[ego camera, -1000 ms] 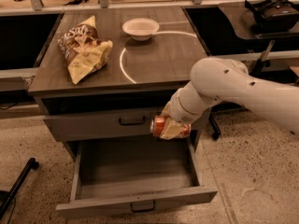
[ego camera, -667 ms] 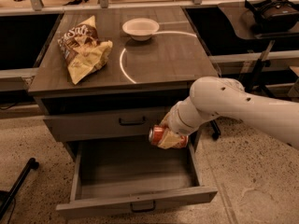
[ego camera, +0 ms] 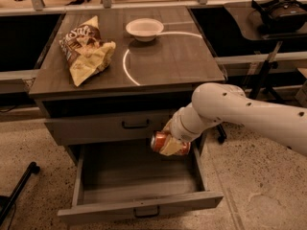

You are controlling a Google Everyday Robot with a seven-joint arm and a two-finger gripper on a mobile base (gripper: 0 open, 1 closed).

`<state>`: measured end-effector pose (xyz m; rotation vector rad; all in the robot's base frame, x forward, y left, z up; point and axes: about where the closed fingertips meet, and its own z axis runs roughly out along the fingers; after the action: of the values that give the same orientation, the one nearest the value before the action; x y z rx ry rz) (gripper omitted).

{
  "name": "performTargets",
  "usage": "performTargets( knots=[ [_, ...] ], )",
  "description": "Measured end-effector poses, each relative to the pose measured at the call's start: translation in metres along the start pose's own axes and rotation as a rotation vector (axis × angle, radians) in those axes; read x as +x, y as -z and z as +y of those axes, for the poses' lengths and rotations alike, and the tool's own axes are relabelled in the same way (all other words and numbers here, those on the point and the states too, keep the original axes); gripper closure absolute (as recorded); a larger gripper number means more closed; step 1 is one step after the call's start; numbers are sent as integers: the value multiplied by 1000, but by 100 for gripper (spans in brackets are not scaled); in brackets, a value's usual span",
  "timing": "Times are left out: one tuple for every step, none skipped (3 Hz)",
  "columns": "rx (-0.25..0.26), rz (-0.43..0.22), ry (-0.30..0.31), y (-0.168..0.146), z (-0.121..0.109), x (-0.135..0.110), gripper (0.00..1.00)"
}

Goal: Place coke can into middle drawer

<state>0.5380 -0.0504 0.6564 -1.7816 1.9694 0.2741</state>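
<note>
The coke can (ego camera: 158,141), red-orange with a silver end, lies on its side in my gripper (ego camera: 169,144). The gripper is shut on it and holds it above the right back part of the open middle drawer (ego camera: 139,210). That drawer is pulled out, grey, with a small dark bar handle on its front. My white arm (ego camera: 240,111) reaches in from the right. The handled front (ego camera: 135,124) above the open drawer is closed.
On the cabinet top lie a chip bag (ego camera: 85,48) at the left and a white bowl (ego camera: 144,28) at the back. A dark table with a headset (ego camera: 280,11) stands at the right. A black stand leg (ego camera: 17,190) is on the floor at left.
The gripper with the can has moved left and down, from beside the upper drawer front to over the open drawer.
</note>
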Motion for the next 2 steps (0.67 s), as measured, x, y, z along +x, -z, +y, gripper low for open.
performTargets(
  knots=[
    [-52,2,-88,-59,17,19,100],
    [-79,-4,-174,-99,30,33,100]
  ],
)
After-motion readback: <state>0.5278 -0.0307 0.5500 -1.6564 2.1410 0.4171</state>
